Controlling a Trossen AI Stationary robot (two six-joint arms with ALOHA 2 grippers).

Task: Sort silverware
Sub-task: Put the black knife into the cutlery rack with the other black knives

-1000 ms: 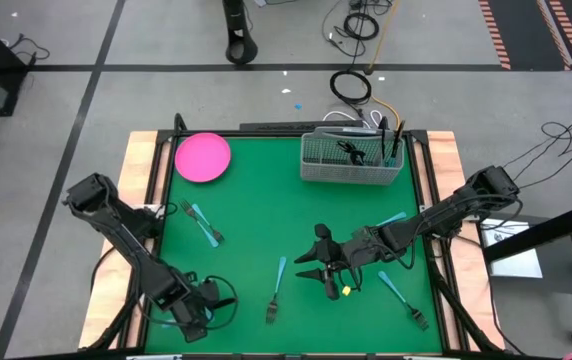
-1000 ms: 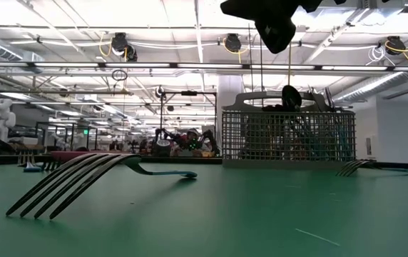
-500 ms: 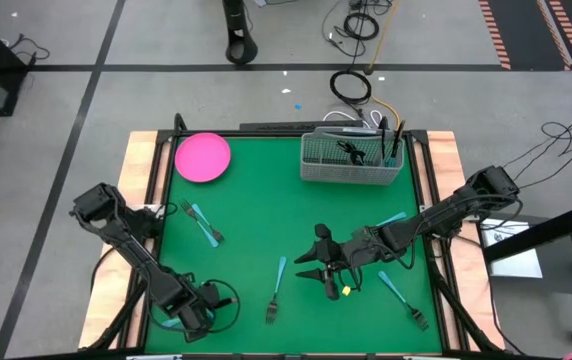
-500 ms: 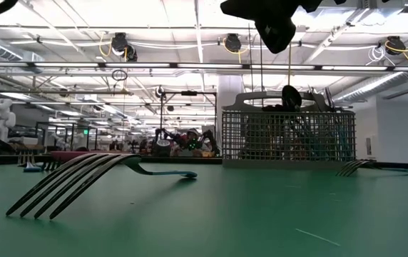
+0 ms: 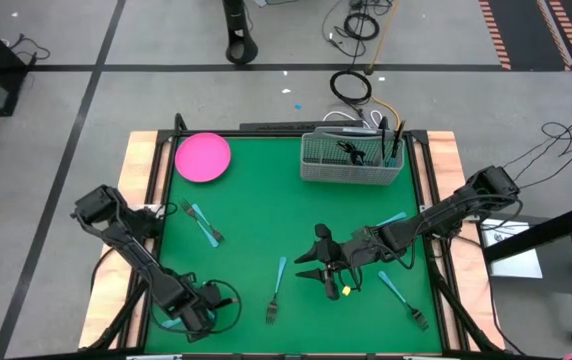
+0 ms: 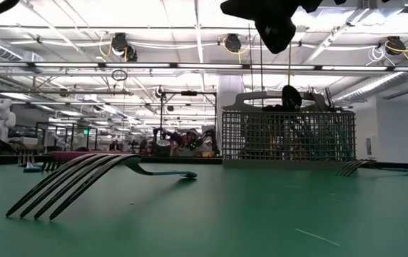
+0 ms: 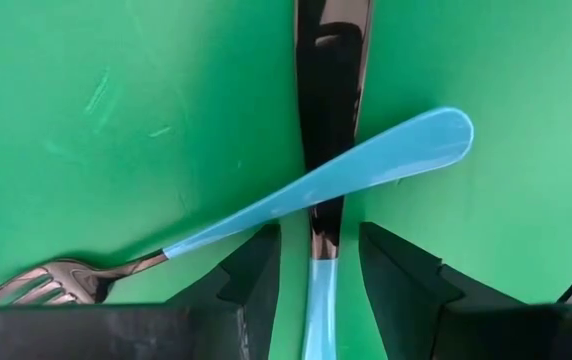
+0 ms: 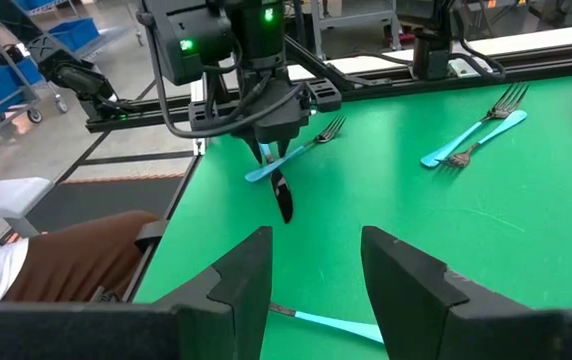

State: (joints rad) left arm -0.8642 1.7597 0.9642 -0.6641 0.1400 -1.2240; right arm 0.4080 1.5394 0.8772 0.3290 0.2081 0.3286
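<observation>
My left gripper (image 7: 314, 262) is open near the table's near left corner (image 5: 191, 315), pointing down. Its fingers stand on either side of a knife (image 7: 328, 110), where the light blue handle (image 7: 316, 300) meets the dark blade; I see no touch. A blue-handled fork (image 7: 316, 180) lies crosswise on top of that knife. The right wrist view shows the same gripper (image 8: 271, 135) over this pair. My right gripper (image 5: 321, 268) is open and hovers over the middle of the table, holding nothing. Loose forks lie flat on the green mat (image 5: 204, 222), (image 5: 276, 288), (image 5: 406, 300).
The gray wire mesh basket (image 5: 351, 160) stands at the far edge with several pieces upright in it. The pink plate (image 5: 203, 157) sits at the far left corner. Another blue handle (image 5: 392, 218) lies under my right arm. A person's brown-clad limb (image 8: 76, 250) shows beyond the table edge.
My left arm has come down a little, over the crossed knife and fork, and has been still for the last half second. The silverware and my right arm have not moved.
</observation>
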